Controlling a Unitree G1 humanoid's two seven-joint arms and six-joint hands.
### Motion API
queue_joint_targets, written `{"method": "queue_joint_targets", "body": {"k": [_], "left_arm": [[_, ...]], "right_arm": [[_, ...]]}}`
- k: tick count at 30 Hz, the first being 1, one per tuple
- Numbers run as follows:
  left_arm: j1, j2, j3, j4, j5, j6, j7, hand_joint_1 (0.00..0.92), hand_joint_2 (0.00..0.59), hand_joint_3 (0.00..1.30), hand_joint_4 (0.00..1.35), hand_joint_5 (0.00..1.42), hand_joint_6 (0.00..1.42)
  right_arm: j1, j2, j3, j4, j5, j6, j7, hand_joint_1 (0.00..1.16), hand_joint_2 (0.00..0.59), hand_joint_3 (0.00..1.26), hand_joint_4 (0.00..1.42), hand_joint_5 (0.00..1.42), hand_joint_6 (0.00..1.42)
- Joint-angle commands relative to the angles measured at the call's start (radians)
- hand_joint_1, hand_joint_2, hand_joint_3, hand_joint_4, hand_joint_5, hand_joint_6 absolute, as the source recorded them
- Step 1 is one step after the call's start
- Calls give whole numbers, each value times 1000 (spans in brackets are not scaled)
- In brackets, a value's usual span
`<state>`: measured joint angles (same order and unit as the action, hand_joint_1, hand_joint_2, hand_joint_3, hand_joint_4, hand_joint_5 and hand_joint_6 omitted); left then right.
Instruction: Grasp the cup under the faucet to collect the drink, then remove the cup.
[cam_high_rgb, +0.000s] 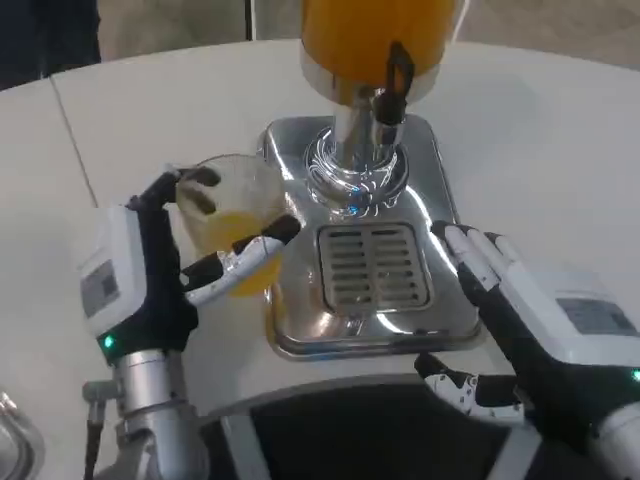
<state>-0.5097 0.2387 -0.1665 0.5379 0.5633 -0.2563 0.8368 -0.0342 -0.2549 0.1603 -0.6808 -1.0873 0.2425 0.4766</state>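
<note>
Cup (232, 218) sits in my left hand (150, 275), fingers wrapped around its clear wall, and it is part full of orange drink. It is now off to the left of the faucet (392, 85), over the left edge of the steel drip tray (400, 320) and the white table (560, 150) beside it, and it looks tilted toward me (the rim leans, so the liquid sits high on one side). As I judge it, collecting is done and the step in hand is carrying the cup clear. To do that well I should level the cup first, keep the wrist steady, and move it out over bare table at a slow, even pace so nothing slops over the rim. Grip should stay firm but not crushing, since the thin wall could flex. My right hand (540, 320) rests by the tray's right side, fingers spread and holding nothing; it can wait there, well away from the cup's path.
</note>
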Motion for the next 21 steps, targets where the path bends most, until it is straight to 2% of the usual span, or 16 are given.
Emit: {"method": "queue_joint_targets", "body": {"k": [1,5,8,16,19,21], "left_arm": [[18,8,16,-67,10,-10,-18,636,0,1092,1036,1405,1424],[48,9,22,-123,16,-14,-40,636,0,1095,1036,1405,1424],[85,9,32,-184,18,-9,-66,636,0,1096,1033,1405,1424],[173,8,57,-317,37,5,-112,636,0,1097,1031,1405,1424],[224,11,65,-386,41,-1,-141,636,0,1097,1031,1405,1424],[257,8,71,-428,43,2,-159,636,0,1097,1031,1405,1424]], "right_arm": [[-4,-20,3,16,-34,-14,-6,710,397,0,0,0,98],[-26,-35,3,51,-58,-23,-16,708,399,0,0,0,96],[-41,-40,-4,73,-48,-22,-16,700,410,0,0,0,82],[-50,-115,-93,53,30,-46,-11,695,411,0,0,0,80],[-43,-127,-101,40,33,-49,-5,693,411,0,0,0,80],[-33,-122,-94,31,29,-51,-10,693,411,0,0,0,80]]}}
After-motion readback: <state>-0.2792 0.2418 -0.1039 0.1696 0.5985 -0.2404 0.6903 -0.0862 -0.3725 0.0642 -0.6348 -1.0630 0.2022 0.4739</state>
